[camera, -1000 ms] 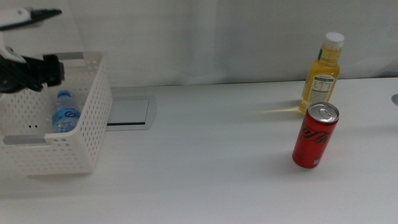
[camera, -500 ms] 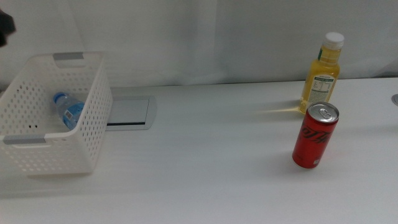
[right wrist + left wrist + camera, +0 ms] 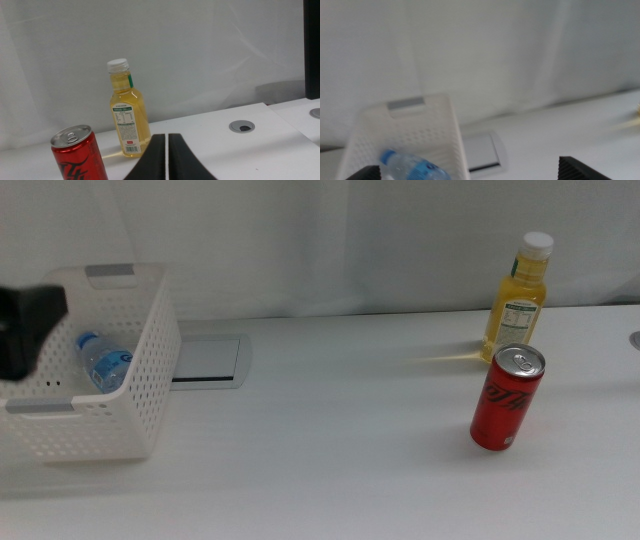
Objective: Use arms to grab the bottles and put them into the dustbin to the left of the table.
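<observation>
One of two done: the water bottle (image 3: pixel 103 361) lay inside the dustbin (image 3: pixel 150 385) at nine o'clock.
Juice bottle (image 3: pixel 517 298): upright at two o'clock, untouched.
Left gripper (image 3: pixel 470 172): wide, empty.
Right gripper (image 3: pixel 166 160): pinched together, empty.

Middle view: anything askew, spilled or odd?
No spill or damage. The small clear blue-capped water bottle lies tilted inside the white perforated plastic dustbin. The yellow juice bottle and red drink can stand upright.
</observation>
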`<state>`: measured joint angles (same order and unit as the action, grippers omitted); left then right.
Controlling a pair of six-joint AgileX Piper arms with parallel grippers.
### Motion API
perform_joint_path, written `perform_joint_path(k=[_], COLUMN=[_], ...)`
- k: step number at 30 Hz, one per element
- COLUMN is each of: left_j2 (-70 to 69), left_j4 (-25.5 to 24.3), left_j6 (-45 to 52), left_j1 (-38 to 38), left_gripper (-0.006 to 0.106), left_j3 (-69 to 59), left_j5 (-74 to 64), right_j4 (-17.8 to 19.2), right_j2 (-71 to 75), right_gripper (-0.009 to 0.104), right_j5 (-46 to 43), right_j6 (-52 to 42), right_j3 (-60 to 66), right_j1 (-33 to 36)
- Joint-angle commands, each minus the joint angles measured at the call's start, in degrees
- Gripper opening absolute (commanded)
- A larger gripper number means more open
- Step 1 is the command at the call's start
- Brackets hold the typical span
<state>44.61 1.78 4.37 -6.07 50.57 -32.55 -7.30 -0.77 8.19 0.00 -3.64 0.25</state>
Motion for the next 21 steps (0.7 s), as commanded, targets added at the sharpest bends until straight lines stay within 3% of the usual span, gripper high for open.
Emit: perform_joint_path(k=[1,8,9,14,18,21], left_j2=[-1.57,-2.14,-2.14,-2.14,-2.14,-2.14], left_j4=[0.56,2.05,2.05,2.05,2.05,2.05], left_j6=[-0.12,2.11,3.76,3.76,3.76,3.76], left_j1=[-2.14,-10.58,-14.51,-15.59,-15.59,-15.59], left_gripper=[0.091,0.091,0.091,0.091,0.091,0.091], left_j3=[-2.29,-4.06,-4.06,-4.06,-4.06,-4.06], left_j5=[-0.12,-1.17,-1.06,-1.26,-1.69,-1.78], right_j4=[-0.04,1.69,1.69,1.47,-2.30,-1.88], right_j2=[0.17,0.17,0.17,0.17,0.17,0.04], right_gripper=[-0.003,-0.003,-0.003,-0.003,-0.003,-0.003], right_j5=[0.02,0.02,0.02,-5.66,-11.10,-3.77], right_j6=[0.00,0.00,0.00,0.00,1.71,1.33], right_j3=[0.27,0.27,0.27,0.27,0.15,-4.88], right_j1=[-0.25,-0.25,-0.25,-0.29,-0.29,-0.10])
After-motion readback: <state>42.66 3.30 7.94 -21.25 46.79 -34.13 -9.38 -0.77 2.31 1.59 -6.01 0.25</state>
